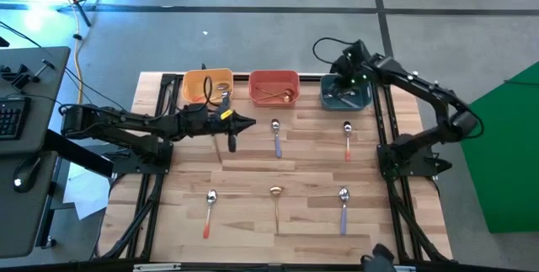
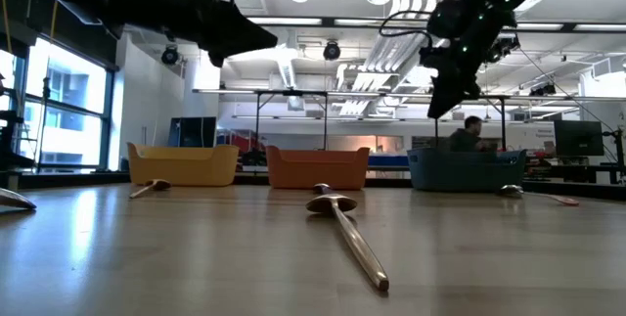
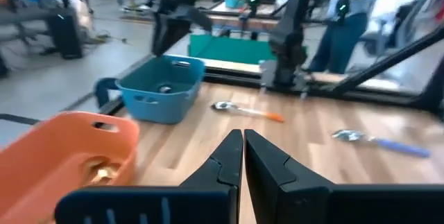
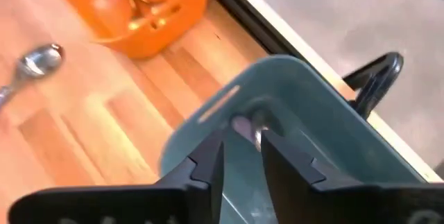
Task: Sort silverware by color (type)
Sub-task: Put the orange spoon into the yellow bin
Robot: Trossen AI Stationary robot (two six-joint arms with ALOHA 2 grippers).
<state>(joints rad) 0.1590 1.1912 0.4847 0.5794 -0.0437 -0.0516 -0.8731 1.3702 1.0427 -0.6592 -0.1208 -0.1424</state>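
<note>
High view: right gripper [image 1: 344,84] hangs over the teal bin [image 1: 346,95], jaws parted, nothing held; left gripper [image 1: 252,122] clenched empty.

Yellow bin [image 1: 207,85], red bin [image 1: 274,86], teal bin [image 1: 346,95]

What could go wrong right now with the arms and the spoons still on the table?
1. The right tool hangs over the teal square bin with nothing between its parted fingers; it may catch on the rim.
2. The left tool, shut, sits well above the purple-handled spoon but could knock it if lowered.
</note>
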